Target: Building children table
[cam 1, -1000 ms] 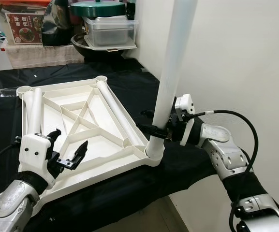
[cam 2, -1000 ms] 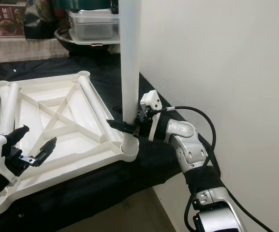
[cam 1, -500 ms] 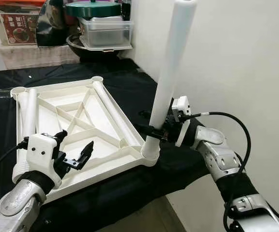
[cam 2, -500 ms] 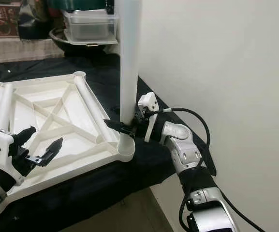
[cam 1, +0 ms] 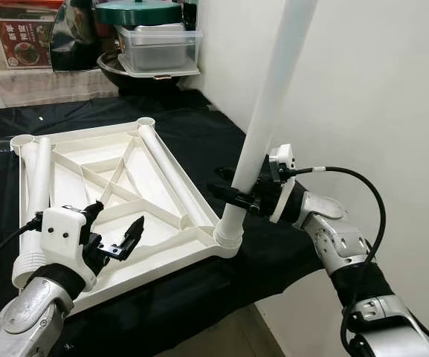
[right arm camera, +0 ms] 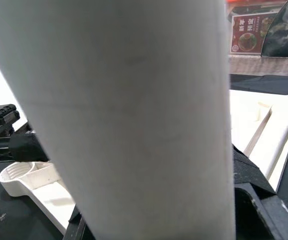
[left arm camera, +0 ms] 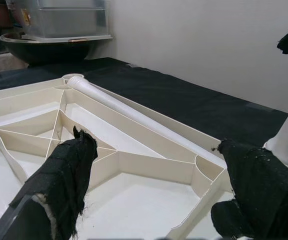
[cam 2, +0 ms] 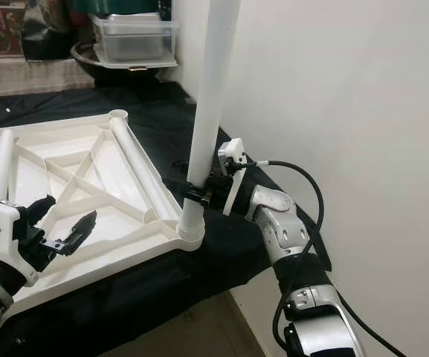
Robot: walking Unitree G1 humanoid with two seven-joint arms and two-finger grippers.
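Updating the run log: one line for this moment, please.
right end effector: shut on table leg | leg foot in tabletop corner socket, tilted | left end effector: open above tabletop

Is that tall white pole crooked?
Yes. The leg held by the right gripper leans toward the wall instead of standing straight up from its corner socket on the upside-down tabletop. It doesn't look seated squarely. Three other legs lie flat inside the tabletop.

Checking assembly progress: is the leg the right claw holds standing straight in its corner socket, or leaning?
Leaning. The table leg, foot in the tabletop's corner socket, tilts toward the wall, right claw clamped around it.
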